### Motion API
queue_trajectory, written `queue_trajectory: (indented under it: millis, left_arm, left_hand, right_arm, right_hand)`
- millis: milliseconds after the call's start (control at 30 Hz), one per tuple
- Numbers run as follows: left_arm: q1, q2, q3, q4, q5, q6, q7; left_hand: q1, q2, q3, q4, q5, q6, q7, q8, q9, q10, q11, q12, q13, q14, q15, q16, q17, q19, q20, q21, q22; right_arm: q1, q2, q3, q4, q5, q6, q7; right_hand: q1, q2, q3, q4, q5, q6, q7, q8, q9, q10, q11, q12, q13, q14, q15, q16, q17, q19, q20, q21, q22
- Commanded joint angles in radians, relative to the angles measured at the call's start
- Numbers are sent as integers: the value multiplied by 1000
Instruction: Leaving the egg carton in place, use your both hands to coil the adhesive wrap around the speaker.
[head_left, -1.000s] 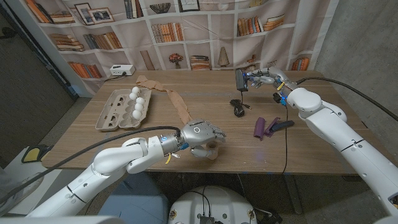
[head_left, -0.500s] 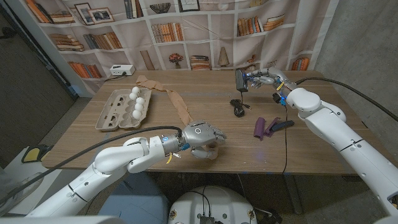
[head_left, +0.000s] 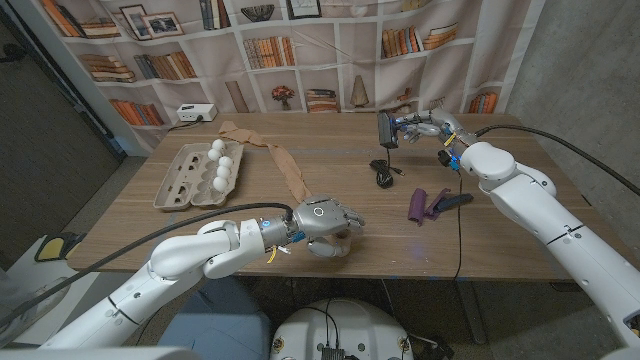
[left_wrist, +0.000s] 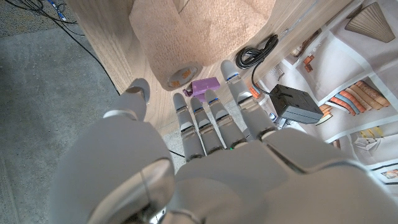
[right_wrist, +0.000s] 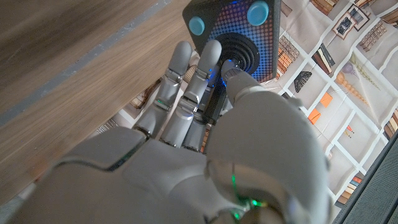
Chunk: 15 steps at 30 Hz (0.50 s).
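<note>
A tan roll of adhesive wrap (head_left: 330, 246) sits at the table's front edge, and its loose strip (head_left: 285, 165) trails back toward the egg carton (head_left: 190, 178). My left hand (head_left: 324, 218) hovers over the roll. In the left wrist view its fingers (left_wrist: 208, 118) are spread, with the roll (left_wrist: 180, 37) just beyond their tips. My right hand (head_left: 432, 128) holds the black speaker (head_left: 387, 129) upright at the far right. In the right wrist view its fingers (right_wrist: 186, 93) grip the speaker (right_wrist: 233, 28), which has blue buttons.
The carton holds white eggs (head_left: 222, 165) in its right half. A black cable (head_left: 383, 173) lies mid-table, with a purple object (head_left: 420, 204) and a dark piece (head_left: 455, 198) to its right. A white box (head_left: 196, 112) stands at the far left edge. A thin cord (head_left: 460, 240) hangs over the front.
My left hand and the roll have shifted very slightly to the right. The right hand and the speaker have stayed put.
</note>
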Motion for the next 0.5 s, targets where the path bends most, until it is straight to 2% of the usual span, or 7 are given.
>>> queue_trajectory:
  millis: [33, 133, 500]
  left_arm:
    - [3, 1, 6, 2, 2, 8, -26]
    - [1, 1, 8, 1, 6, 6, -26]
    - [1, -12, 12, -6, 29, 18, -15]
  left_hand:
    - [0, 10, 12, 0, 7, -1, 2, -2, 3, -2, 3, 0, 1, -6, 1, -1, 2, -4, 2, -2, -1]
    - [3, 11, 17, -4, 11, -1, 2, -3, 2, -1, 4, 1, 1, -5, -2, 0, 1, 1, -12, 0, -1]
    - [3, 7, 24, -9, 15, -2, -4, -7, 1, 0, -1, 2, 1, -9, -7, 1, 0, 5, -13, 1, -2]
  right_arm:
    - [-5, -2, 3, -4, 1, -6, -3]
    - [-6, -4, 4, -2, 2, -2, -1]
    - [-10, -5, 10, 6, 8, 5, 3]
  right_hand:
    - [23, 28, 43, 31, 5, 9, -1, -3, 3, 35, -26, 5, 98, 10, -47, -4, 6, -6, -88, 6, -1]
    - [23, 29, 43, 32, 5, 9, -1, -3, 3, 36, -27, 4, 97, 8, -47, -5, 5, -6, -88, 6, -1]
    - [23, 28, 42, 32, 5, 9, -1, -4, 3, 38, -23, 3, 97, 9, -47, -6, 6, -7, -88, 7, -1]
